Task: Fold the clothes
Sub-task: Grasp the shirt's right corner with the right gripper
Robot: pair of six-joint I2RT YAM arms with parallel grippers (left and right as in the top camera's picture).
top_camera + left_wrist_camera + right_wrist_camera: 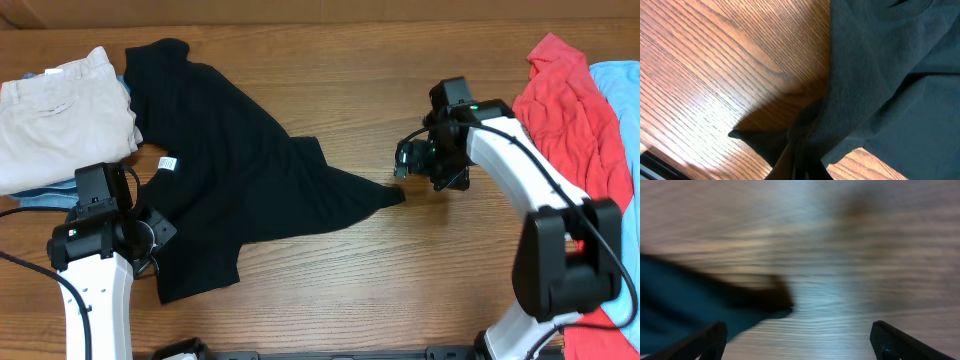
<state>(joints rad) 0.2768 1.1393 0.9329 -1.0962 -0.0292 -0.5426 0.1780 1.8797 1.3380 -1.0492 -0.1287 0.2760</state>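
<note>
The black shirt (225, 170) lies crumpled across the left and middle of the wooden table, its white neck label (168, 163) showing. One corner tapers to a point near the table's middle. My left gripper (150, 232) is shut on the shirt's lower left edge; in the left wrist view the dark fabric (880, 80) bunches into the jaws at the bottom. My right gripper (408, 160) is open and empty, just right of the shirt's pointed tip. In the blurred right wrist view, the tip (700, 305) lies ahead of the left finger.
Beige trousers (60, 115) over blue denim (40, 200) lie at the left edge. A coral-red garment (570, 120) and a light blue one (620, 110) lie at the right edge. The table's far edge runs along the top.
</note>
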